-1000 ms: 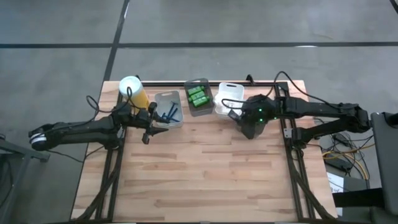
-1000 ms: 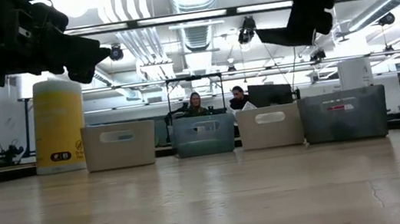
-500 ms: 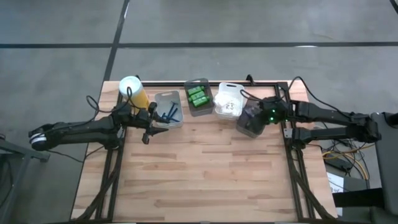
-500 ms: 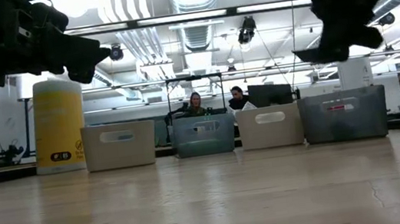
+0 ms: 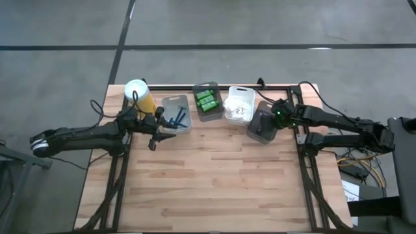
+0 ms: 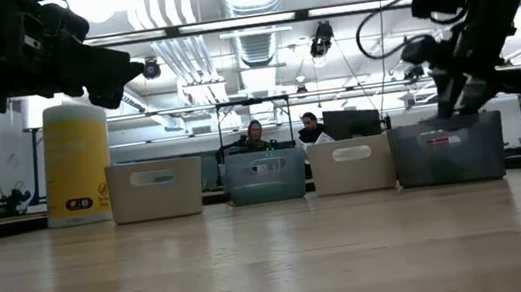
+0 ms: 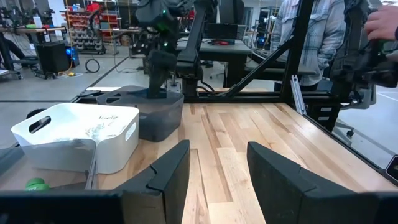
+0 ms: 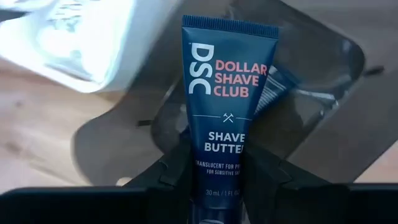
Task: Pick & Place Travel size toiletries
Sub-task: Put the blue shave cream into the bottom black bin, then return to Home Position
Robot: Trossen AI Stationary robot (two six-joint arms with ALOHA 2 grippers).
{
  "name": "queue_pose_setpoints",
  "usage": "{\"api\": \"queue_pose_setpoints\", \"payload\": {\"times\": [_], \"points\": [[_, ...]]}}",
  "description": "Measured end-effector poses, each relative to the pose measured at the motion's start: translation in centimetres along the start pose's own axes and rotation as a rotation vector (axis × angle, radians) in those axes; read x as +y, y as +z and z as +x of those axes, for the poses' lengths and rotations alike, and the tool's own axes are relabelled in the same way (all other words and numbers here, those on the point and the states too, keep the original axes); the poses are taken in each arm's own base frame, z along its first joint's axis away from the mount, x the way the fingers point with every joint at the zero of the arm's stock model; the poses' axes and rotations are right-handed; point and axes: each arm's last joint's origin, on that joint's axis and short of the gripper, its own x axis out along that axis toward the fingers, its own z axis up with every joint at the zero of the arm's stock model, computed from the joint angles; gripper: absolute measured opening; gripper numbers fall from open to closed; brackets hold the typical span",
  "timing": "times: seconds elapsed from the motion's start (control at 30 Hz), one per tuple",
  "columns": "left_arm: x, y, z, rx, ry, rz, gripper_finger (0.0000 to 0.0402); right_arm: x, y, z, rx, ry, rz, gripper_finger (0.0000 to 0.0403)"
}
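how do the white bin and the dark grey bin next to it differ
The white plastic bin is opaque and bright, holding white crinkly packets; the dark grey translucent bin is smoky and see-through. The white bin sits uncovered; the grey one has the right hand over it, holding a dark blue shave butter tube. Both are small rectangular bins in one row at the table's back.
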Motion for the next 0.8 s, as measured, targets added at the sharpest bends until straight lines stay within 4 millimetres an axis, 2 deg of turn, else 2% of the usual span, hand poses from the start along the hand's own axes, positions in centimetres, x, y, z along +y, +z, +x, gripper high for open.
{"api": "queue_pose_setpoints", "payload": {"times": [0.27, 0.8], "points": [[0.0, 0.0, 0.0, 0.001, 0.000, 0.000, 0.0165, 0.0, 0.6, 1.7, 0.033, -0.083, 0.146, 0.0100], [0.0, 0.0, 0.0, 0.000, 0.000, 0.000, 0.0165, 0.7, 1.1, 2.5, 0.084, -0.114, 0.171, 0.0228]]}}
